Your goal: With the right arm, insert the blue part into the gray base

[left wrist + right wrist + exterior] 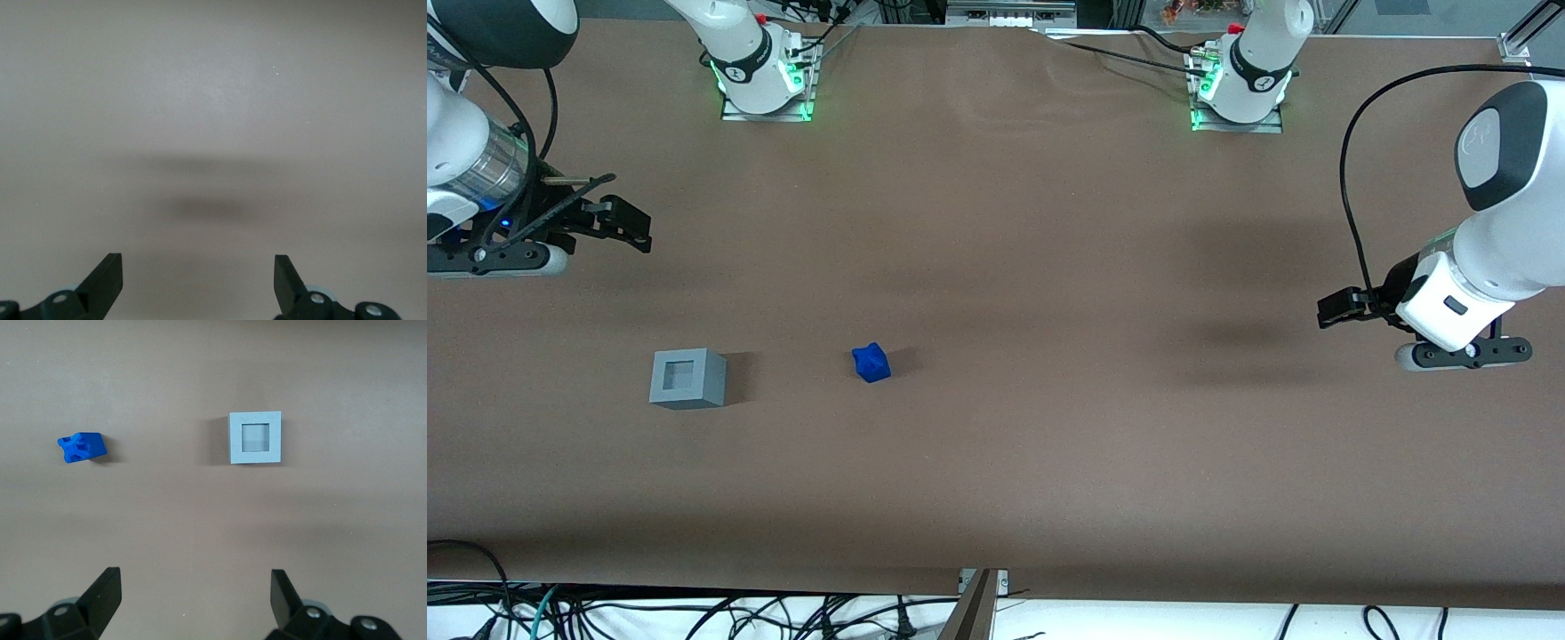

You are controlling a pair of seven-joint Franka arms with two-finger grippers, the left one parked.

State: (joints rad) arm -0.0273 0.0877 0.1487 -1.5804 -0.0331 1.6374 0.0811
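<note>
The blue part point(871, 363) lies on the brown table, apart from the gray base point(687, 378), which stands upright with its square hole facing up. The base lies toward the working arm's end of the table. My right gripper point(627, 222) hovers above the table, farther from the front camera than the base, open and empty. In the right wrist view the blue part point(82, 447) and the gray base point(255, 438) both lie ahead of the open gripper point(194, 580), with nothing between its fingers.
Two arm mounts with green lights point(763, 89) point(1236, 102) stand at the table's edge farthest from the front camera. Cables hang below the table's near edge point(996, 582). The brown table point(1049, 267) stretches toward the parked arm's end.
</note>
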